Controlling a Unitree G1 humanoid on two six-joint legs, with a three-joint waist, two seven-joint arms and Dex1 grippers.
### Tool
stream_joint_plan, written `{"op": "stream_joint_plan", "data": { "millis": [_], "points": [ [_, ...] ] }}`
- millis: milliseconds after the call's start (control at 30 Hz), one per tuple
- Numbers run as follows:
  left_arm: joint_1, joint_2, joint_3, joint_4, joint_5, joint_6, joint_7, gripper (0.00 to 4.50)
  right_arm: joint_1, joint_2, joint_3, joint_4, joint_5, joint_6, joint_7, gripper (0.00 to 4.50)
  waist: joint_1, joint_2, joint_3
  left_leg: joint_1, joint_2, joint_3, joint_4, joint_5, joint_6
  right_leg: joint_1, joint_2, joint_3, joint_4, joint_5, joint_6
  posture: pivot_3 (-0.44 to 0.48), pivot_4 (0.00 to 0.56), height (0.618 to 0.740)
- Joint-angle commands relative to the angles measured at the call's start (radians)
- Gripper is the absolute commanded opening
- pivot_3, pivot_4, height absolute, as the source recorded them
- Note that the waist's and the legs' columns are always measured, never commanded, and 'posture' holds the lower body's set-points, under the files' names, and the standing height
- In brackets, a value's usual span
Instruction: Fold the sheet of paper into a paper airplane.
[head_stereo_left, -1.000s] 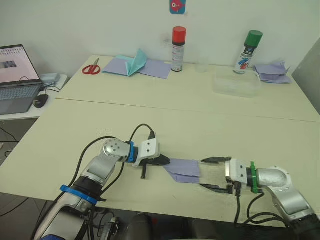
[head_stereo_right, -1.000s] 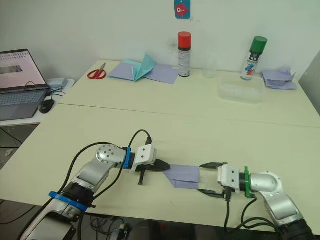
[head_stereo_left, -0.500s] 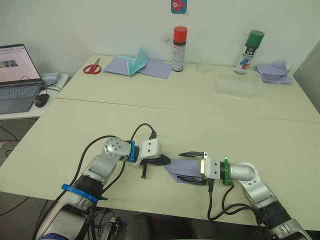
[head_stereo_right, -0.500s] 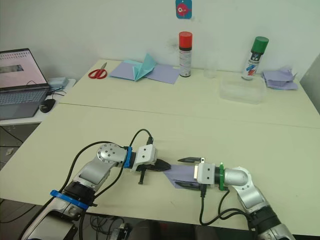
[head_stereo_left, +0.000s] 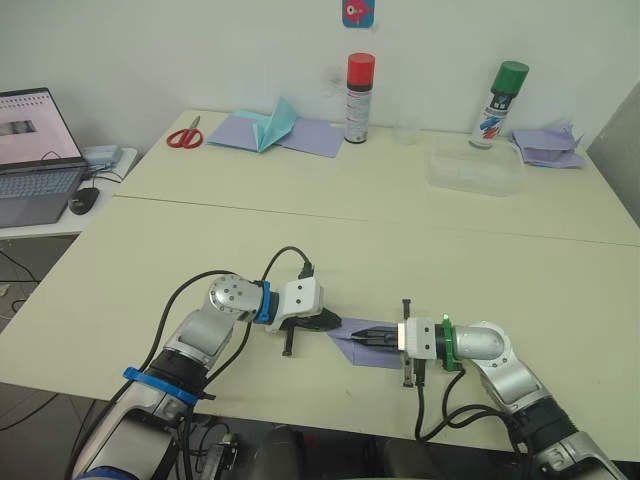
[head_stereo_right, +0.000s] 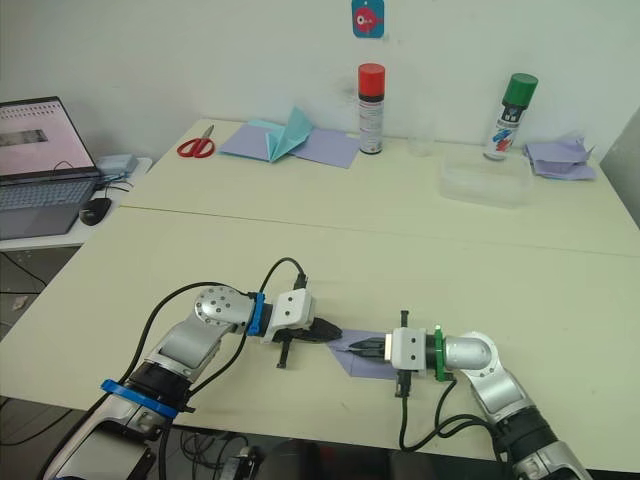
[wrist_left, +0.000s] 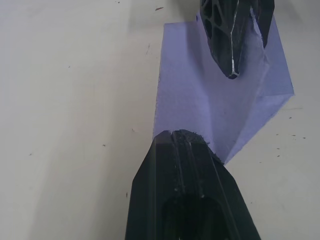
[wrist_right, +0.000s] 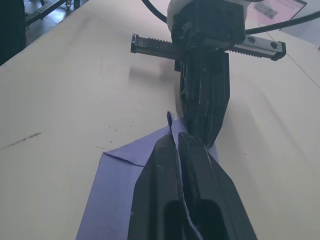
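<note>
The sheet of paper (head_stereo_left: 376, 354) is pale lavender-blue and creased, and lies flat near the table's front edge. My left gripper (head_stereo_left: 333, 322) is shut, its tips resting on the paper's left end (wrist_left: 200, 100). From the opposite side, my right gripper (head_stereo_left: 362, 337) reaches over the sheet toward the left one. It is shut, and a thin raised fold of the paper (wrist_right: 115, 175) runs between its fingers (wrist_right: 155, 165). The two grippers' tips nearly meet. The paper is a partly folded wedge, much of it hidden under the right fingers.
At the table's back lie red scissors (head_stereo_left: 182, 137), lavender sheets with a teal folded shape (head_stereo_left: 270, 130), a red-capped can (head_stereo_left: 357, 98), a green-capped can (head_stereo_left: 497, 105), a clear container (head_stereo_left: 475, 168) and crumpled lavender paper (head_stereo_left: 545, 145). A laptop (head_stereo_left: 30, 150) sits on the left side table.
My right gripper has moved left from beside the paper's right edge to over it, and has gone from wide open to shut. The left gripper has stayed put.
</note>
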Motion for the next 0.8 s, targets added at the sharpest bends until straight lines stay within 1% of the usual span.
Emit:
{"op": "stream_joint_plan", "data": {
  "millis": [33,200,367,533,700,800],
  "points": [
    [0.015,0.004,-0.035,0.045,0.056,0.006,0.002,0.0,0.008,-0.019,-0.007,-0.07,0.04,0.005,0.022,0.01,0.0,0.0,0.0,0.0,0.0,0.0,0.0,0.0,0.0,0.0,0.0,0.0,0.0,0.0,0.0,0.0,0.15,0.74],
    [0.007,0.006,-0.037,0.06,0.058,-0.004,0.001,0.0,0.019,-0.014,-0.01,-0.108,0.05,0.05,0.011,0.01,0.001,0.0,0.0,0.0,-0.001,0.0,0.0,0.0,0.0,0.0,0.0,0.0,0.0,0.0,0.0,0.0,0.15,0.74],
    [0.003,0.01,-0.044,0.069,0.065,-0.014,-0.002,0.0,-0.036,0.046,-0.064,-0.084,0.064,0.198,-0.097,0.01,0.0,0.0,0.0,0.0,0.0,0.0,0.0,0.0,0.0,0.0,-0.001,0.0,0.0,0.0,0.0,0.0,0.15,0.74],
    [-0.003,0.027,-0.062,0.099,0.108,-0.075,0.003,0.0,-0.068,0.046,-0.053,-0.018,-0.007,0.259,-0.132,0.01,0.0,0.0,0.0,0.001,0.0,0.0,0.0,0.0,0.0,0.0,0.0,0.0,0.0,0.0,0.0,0.0,0.15,0.74],
    [-0.012,0.036,-0.04,0.102,0.109,-0.072,0.01,0.0,-0.085,0.069,-0.019,0.012,-0.076,0.295,-0.172,0.01,0.0,0.0,-0.001,0.001,0.001,0.0,0.0,0.0,0.0,0.0,0.0,0.0,0.0,0.0,0.0,0.0,0.15,0.74],
    [-0.015,0.059,-0.031,0.105,0.116,-0.075,0.012,0.0,-0.085,0.071,-0.007,0.014,-0.099,0.295,-0.181,0.01,-0.002,0.0,-0.001,0.001,0.001,0.0,0.0,0.0,0.0,0.0,0.0,0.0,0.001,0.0,0.0,0.0,0.15,0.74]
  ]
}}
